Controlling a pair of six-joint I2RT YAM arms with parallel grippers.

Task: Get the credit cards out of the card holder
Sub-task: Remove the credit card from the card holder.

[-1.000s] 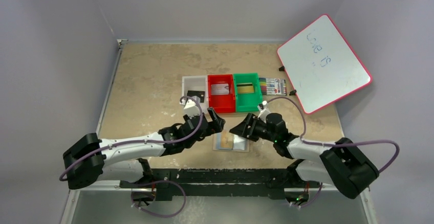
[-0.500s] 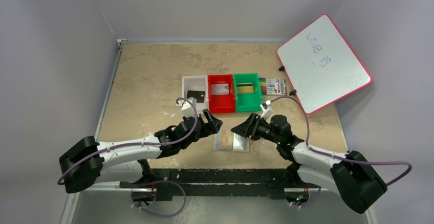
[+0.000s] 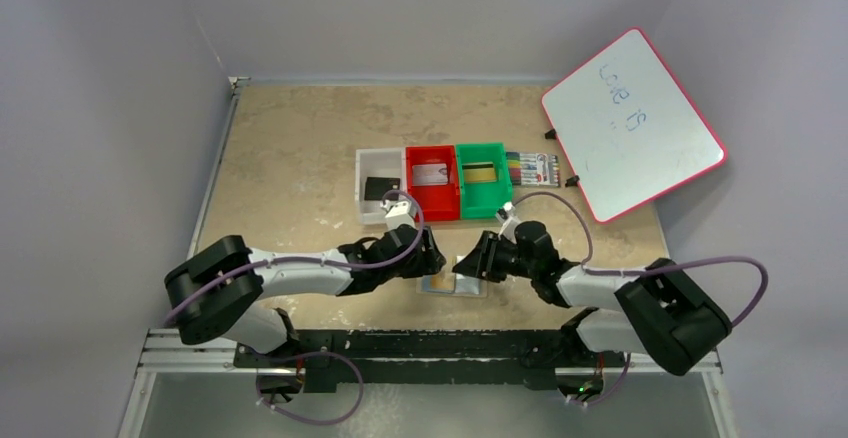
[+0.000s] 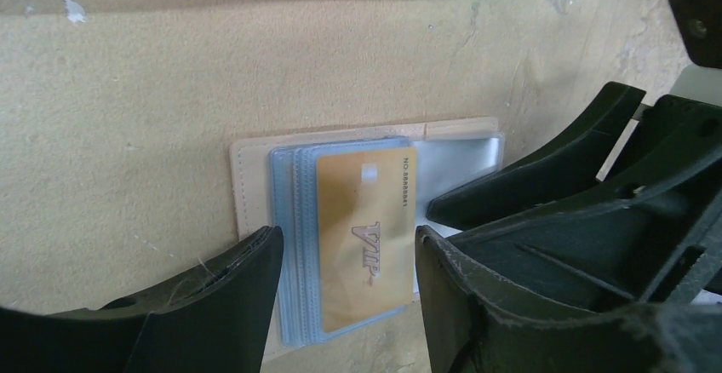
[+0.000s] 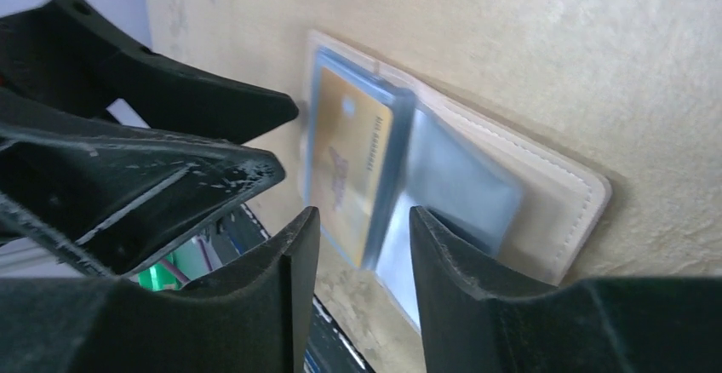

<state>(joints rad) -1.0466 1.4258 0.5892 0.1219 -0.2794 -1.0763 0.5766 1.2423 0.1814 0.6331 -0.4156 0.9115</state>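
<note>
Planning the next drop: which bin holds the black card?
The white bin, leftmost in the row; the red bin and green bin hold lighter cards.

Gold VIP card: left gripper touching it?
Cannot tell. Left wrist view: the left gripper straddles the gold VIP card, but neither contact nor a gap shows plainly.

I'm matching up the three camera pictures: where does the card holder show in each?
Top external: card holder, low centre.
Left wrist: card holder, centre, lying open.
Right wrist: card holder, centre to right, open.
Shared landmark: the gold card in its pocket, plain in both wrist views.
</note>
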